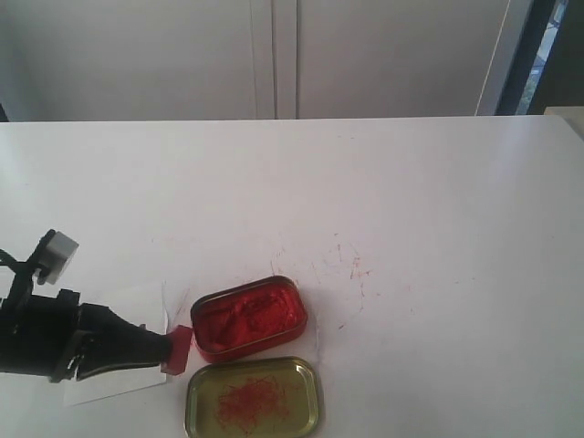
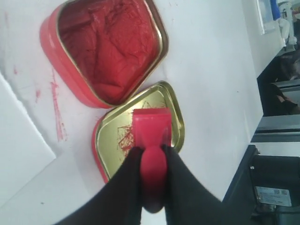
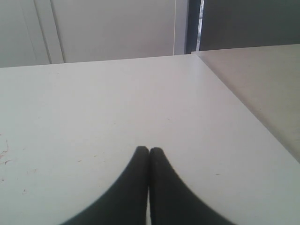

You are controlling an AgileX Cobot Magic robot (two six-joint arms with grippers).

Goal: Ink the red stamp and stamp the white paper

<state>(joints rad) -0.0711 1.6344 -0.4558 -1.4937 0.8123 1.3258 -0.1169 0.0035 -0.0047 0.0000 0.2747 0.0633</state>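
Note:
My left gripper is shut on the handle of the red stamp, which it holds sideways just left of the two tins, at the paper's right edge. In the left wrist view the black fingers clamp the stamp's handle, and the stamp has its square base over the gold tray. The white paper lies under the left gripper and is partly hidden by it; one corner of the paper shows in the wrist view. My right gripper is shut and empty over bare tabletop, out of the exterior view.
An open tin of red ink sits right of the stamp. A shallow gold tray smeared with red lies just in front of it. Red marks stain the white table. The table's far right edge borders another surface.

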